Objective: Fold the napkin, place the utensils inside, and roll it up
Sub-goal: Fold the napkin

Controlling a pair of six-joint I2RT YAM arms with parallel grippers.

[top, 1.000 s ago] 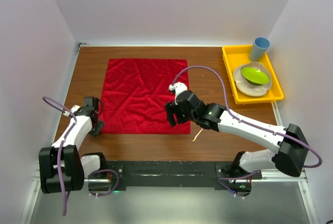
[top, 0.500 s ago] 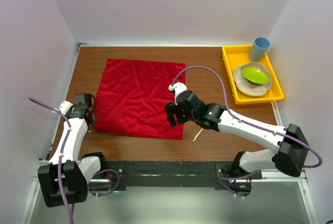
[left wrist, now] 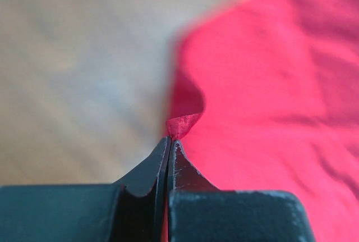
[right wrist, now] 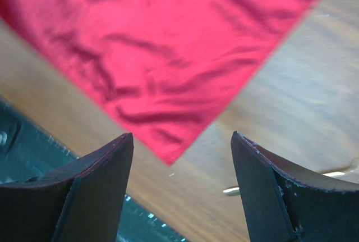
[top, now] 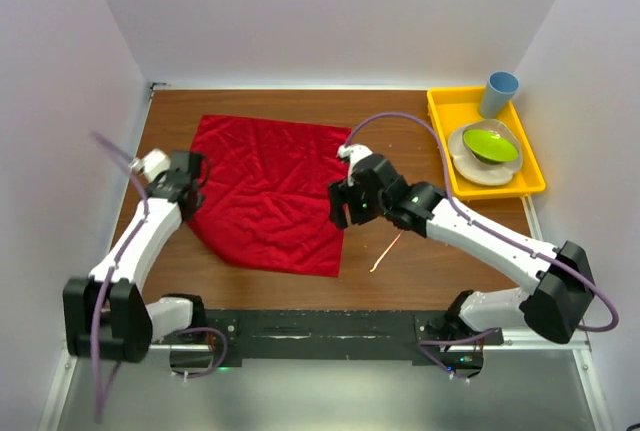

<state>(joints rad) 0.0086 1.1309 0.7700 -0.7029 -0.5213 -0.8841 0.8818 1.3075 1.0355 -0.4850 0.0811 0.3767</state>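
We see the wooden table [top: 250,101] carrying the red napkin [top: 270,191], which lies spread and wrinkled across its left-centre, no longer square to the table edges. At the napkin's left side the left gripper [top: 190,173] is clamped tight on a corner of the cloth. From the left wrist view, its tips [left wrist: 169,141] meet with a small red peak of napkin [left wrist: 269,85] pinched between them. At the napkin's right edge the right gripper [top: 345,206] hangs with its jaws spread wide and nothing between them. From its wrist view, the gripper [right wrist: 182,138] frames the napkin's [right wrist: 168,40] near pointed corner below. Well to the right of the napkin sits a yellow tray [top: 437,136] holding a pale plate [top: 480,173], a green bowl [top: 490,144] on that plate, and a blue cup [top: 499,93] at the tray's far end. The thin copper utensil [top: 385,251] lies on bare wood just right of the napkin's near corner, not touching the cloth.
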